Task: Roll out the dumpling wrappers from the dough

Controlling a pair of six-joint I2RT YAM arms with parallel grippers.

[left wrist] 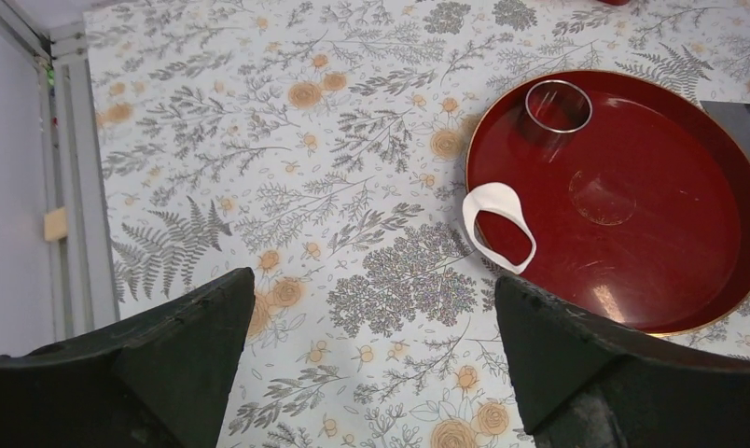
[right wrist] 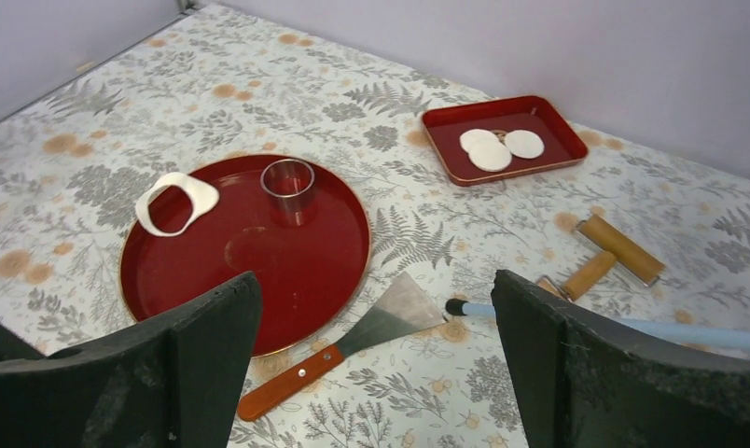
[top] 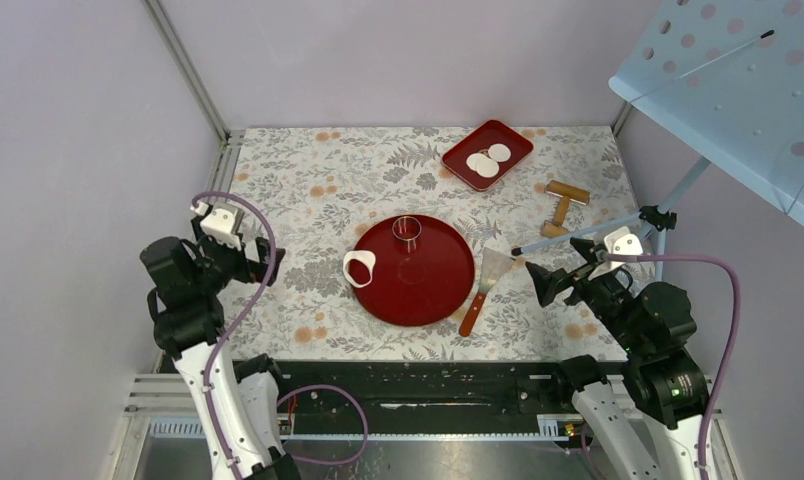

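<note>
The dough (top: 360, 267) is a white scrap with a round hole, draped over the left rim of the round red tray (top: 438, 300); it also shows in the left wrist view (left wrist: 498, 224) and right wrist view (right wrist: 175, 202). A metal ring cutter (top: 407, 232) stands on the tray. Flat white dumpling wrappers (top: 487, 160) lie in the small rectangular red tray (top: 515, 136) at the back, also in the right wrist view (right wrist: 499, 147). My left gripper (top: 275, 264) is open and empty left of the round tray. My right gripper (top: 538, 282) is open and empty right of the scraper.
A metal scraper (top: 484, 287) with a wooden handle lies right of the round tray. A small wooden roller (top: 561, 205) lies at the back right. A blue stand leg (top: 578, 232) crosses the table on the right under a blue perforated shelf (top: 748, 80).
</note>
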